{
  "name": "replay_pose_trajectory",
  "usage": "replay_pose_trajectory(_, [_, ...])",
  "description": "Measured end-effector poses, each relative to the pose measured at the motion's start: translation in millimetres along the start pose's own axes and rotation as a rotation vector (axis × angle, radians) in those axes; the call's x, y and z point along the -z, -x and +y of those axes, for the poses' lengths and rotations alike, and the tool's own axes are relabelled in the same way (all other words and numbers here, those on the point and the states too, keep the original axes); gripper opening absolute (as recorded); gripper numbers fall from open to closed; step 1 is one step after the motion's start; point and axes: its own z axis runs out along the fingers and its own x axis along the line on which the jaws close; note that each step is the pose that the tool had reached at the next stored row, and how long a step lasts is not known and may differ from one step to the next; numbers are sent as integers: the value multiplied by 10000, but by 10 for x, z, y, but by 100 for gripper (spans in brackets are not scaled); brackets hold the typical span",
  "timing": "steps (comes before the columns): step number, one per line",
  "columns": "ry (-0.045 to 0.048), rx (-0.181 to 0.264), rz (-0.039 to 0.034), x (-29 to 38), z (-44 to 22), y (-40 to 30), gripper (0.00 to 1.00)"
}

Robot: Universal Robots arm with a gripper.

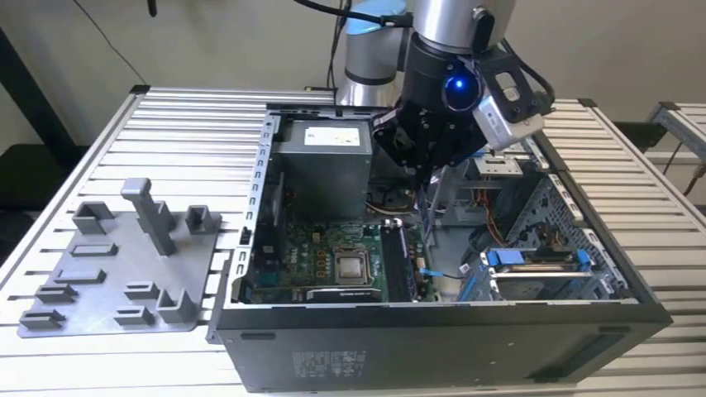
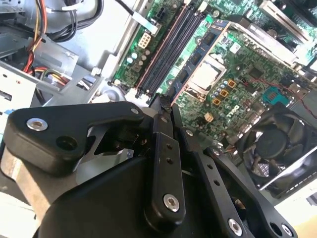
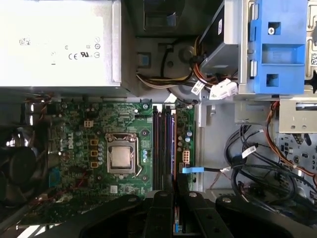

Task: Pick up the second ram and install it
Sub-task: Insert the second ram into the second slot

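a ribbed aluminium table (image 1: 188,124) carries a boxy black metal computer case (image 1: 441,351), lying open, with a grey moulded plastic tray (image 1: 105,285) of upright posts beside it. over the green motherboard (image 3: 74,124) hangs the matte black gripper (image 1: 426,172), above the long dark slots (image 3: 163,148) beside the square silver processor (image 3: 121,157). its fingers are pinched on the second ram (image 3: 176,223), a thin flat strip seen edge-on.
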Motion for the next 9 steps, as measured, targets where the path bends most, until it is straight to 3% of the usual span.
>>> replay_pose_trajectory(9, [-31,-7,0,-55,0,-2,14])
